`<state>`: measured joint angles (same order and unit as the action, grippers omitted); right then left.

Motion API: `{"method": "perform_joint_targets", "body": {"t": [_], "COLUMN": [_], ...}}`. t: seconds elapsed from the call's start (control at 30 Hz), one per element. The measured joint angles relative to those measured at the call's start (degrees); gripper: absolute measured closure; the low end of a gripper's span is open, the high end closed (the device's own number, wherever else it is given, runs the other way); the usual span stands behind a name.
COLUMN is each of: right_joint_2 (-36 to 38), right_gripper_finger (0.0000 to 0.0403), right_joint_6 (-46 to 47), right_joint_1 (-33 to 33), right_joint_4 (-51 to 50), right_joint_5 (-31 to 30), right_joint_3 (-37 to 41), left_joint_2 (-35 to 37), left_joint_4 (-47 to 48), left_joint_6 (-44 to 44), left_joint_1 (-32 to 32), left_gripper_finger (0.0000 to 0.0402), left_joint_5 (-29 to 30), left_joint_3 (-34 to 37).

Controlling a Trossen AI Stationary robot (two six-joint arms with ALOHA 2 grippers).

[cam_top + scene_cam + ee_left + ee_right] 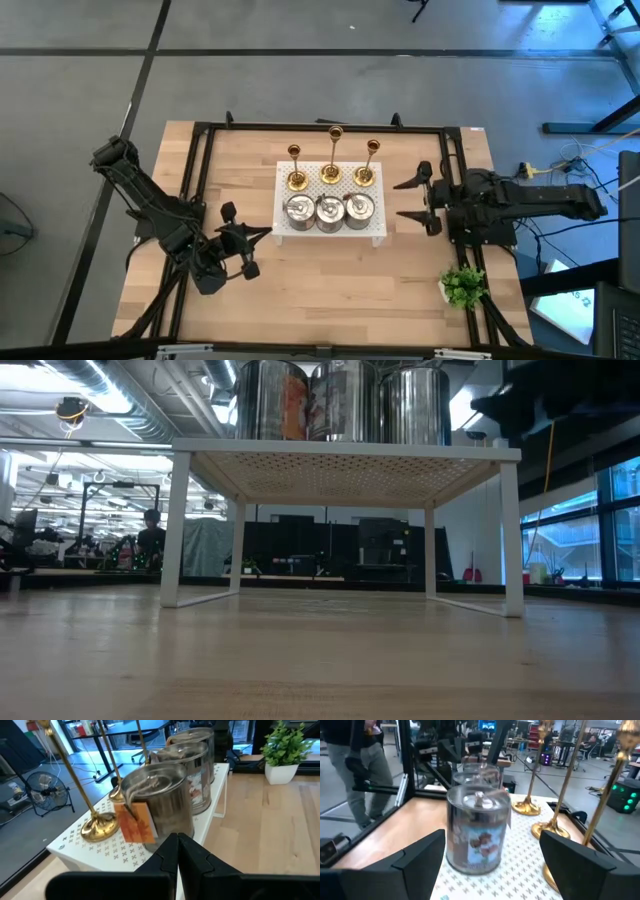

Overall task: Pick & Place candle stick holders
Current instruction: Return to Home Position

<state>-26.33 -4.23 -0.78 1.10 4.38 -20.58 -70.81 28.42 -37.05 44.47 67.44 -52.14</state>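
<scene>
Nearest to the left wrist camera is the left hand [177,839], and its two dark fingers are pressed together with nothing between them. In the high view this hand is over the bench [330,300], near the front left corner of the white perforated stand [312,165] and not touching it. The right hand [412,200] is just beside the right side of the stand, its fingers are wide apart and they hold nothing. All the candle stick holders stand upright on top of the stand. The three silver holders [330,210] make a row along the front edge, close side by side. The three gold candlesticks [330,174] make a second row behind them, each on its round base. In the low view, the legs of the stand rest on the bench. A small green plant [462,285] stands near the front right corner of the bench, well apart from the stand.
</scene>
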Motion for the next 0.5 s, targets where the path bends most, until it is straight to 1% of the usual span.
{"method": "perform_joint_targets", "body": {"t": [0.27, 0.5], "right_joint_2": [2.43, 5.18], "right_gripper_finger": [0.0075, 0.0075], "right_joint_6": [0.27, 0.57], "right_joint_1": [4.11, 6.99], "right_joint_4": [1.21, 5.49], "right_joint_5": [1.78, 1.81], "right_joint_3": [4.85, 10.26], "left_joint_2": [0.0, 0.0], "left_joint_4": [0.08, 0.07], "left_joint_6": [-1.19, -1.19], "left_joint_1": [-0.39, -0.39], "left_gripper_finger": [0.0399, 0.04], "left_joint_5": [-0.38, -0.56], "left_joint_3": [0.24, 0.24]}}
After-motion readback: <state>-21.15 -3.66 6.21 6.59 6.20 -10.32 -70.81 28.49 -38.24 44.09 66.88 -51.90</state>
